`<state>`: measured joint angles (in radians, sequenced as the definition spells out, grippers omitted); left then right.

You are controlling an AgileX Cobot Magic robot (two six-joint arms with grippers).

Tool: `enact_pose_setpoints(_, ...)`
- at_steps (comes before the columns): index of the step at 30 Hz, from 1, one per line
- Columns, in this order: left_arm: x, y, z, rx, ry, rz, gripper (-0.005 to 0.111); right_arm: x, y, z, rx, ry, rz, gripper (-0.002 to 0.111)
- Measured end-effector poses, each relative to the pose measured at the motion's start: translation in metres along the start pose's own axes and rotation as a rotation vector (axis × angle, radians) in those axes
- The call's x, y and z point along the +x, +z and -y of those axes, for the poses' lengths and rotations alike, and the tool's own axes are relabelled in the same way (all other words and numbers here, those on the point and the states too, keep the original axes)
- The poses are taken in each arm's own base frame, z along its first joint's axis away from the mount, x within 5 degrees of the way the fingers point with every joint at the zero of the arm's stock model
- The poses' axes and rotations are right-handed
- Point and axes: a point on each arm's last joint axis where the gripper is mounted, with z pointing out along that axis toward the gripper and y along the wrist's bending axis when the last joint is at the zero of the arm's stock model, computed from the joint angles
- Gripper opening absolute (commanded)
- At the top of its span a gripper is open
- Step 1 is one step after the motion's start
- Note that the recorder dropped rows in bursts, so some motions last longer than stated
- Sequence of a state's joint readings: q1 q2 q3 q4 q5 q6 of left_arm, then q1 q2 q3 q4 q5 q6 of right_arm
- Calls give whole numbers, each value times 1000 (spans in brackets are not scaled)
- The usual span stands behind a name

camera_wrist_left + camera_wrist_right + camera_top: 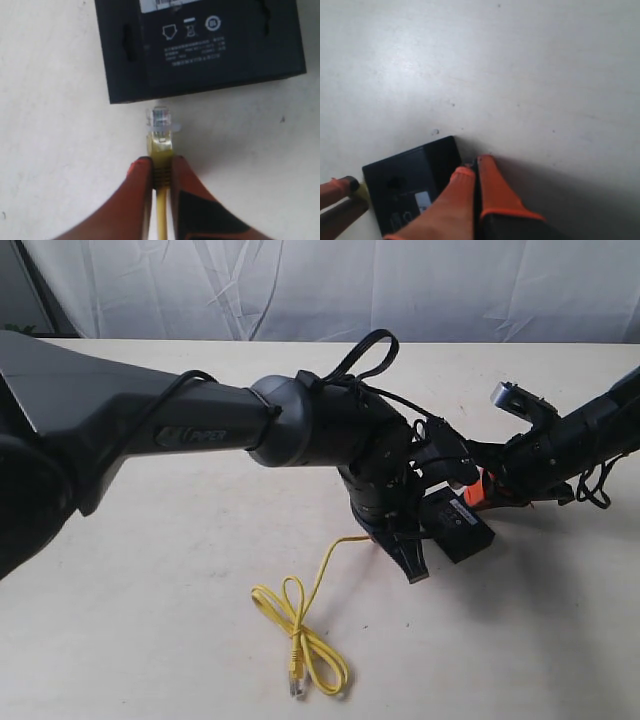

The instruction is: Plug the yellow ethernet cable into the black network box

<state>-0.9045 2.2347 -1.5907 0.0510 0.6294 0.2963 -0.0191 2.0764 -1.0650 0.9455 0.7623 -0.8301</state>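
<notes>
Gripping yellow ethernet cable, left hand holds plug just short of black network box; right hand clenched; insertion pending.

A narrow, unobstructed strip of bare counter separates the plug of the yellow ethernet cable from the facing side of the black network box. The left gripper occupies the approach behind the plug; the right gripper blocks the box's opposite side. The cable's slack loop lies well apart on open counter.
</notes>
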Motion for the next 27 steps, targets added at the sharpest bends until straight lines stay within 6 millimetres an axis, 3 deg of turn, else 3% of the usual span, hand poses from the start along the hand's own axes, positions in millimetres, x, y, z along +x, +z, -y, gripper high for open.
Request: enact_pose_setpoints(27, -3, -2, 2, 36, -66, 35, 0, 0, 0, 0, -3, 4, 1, -1)
